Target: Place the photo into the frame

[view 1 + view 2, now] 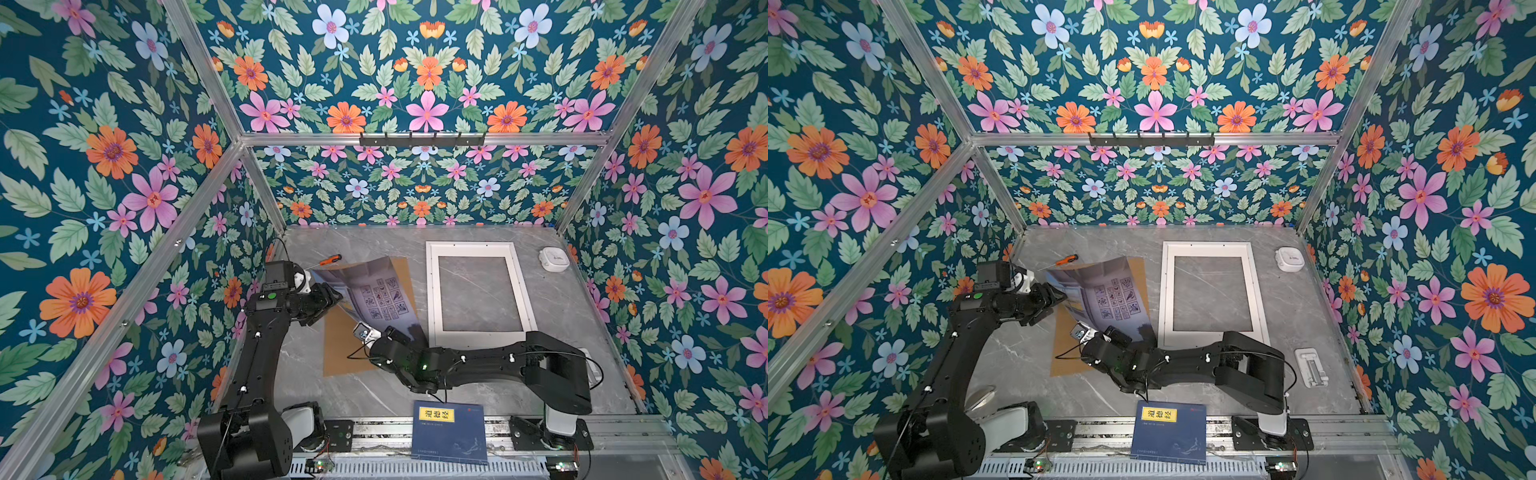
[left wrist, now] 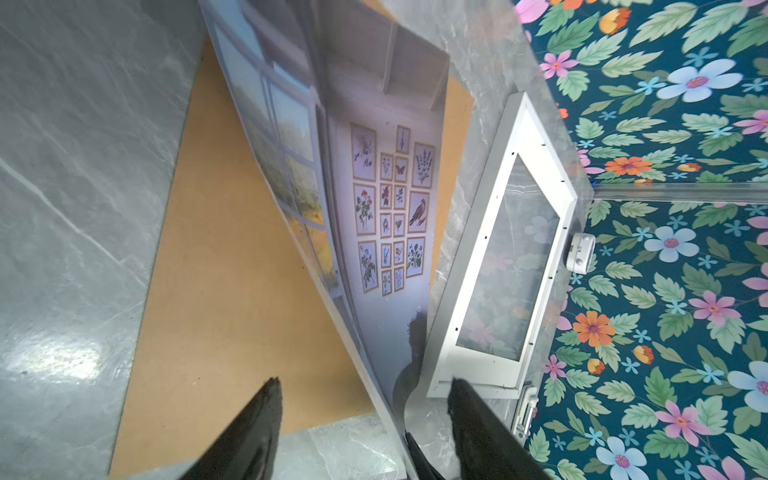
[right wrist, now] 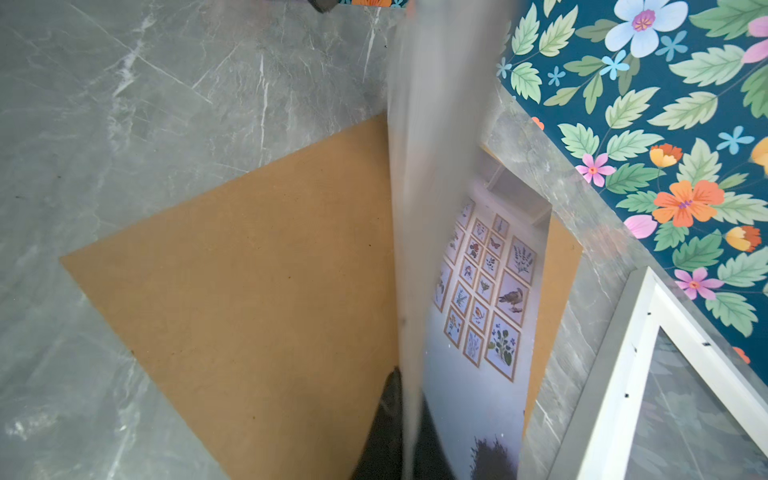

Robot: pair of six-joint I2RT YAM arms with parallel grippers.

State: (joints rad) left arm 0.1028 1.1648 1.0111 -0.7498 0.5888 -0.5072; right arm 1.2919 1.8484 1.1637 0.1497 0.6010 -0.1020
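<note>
Right wrist view: my right tool (image 3: 409,399) is pressed together on the near edge of the photo (image 3: 478,291). The sheet stands up off the desk (image 3: 166,124), bowed, print side twd the frame (image 3: 623,374).

Left wrist view: my left tool (image 2: 365,386) is spread. The photo's edge runs btwn its fingers w/o either visibly touching, so I'd judge only the right one carries the sheet.

Progress: photo lifted, not yet in. In both top views the frame (image 1: 434,299) lies flat on the desk's right half, opening empty, desk showing thru. The photo (image 1: 374,295) hangs tilted just left of it, over the brown backing board (image 1: 345,353). Left to do, I reckon: swing it across, lay it flat, seat it inside the rails.

Around, near to far:
- Blue book (image 1: 449,432) at the near desk edge, well apart from the frame.
- My right forearm crosses in front of the frame's near rail.
- Backing board beside the frame, not blocking.
- Orange-handled screwdriver (image 1: 330,260) beyond the photo.
- Small white box (image 1: 552,258) at the far right, apart from the frame.

Nothing lies in the opening. Main worry is the floppy sheet buckling on one pinch.
</note>
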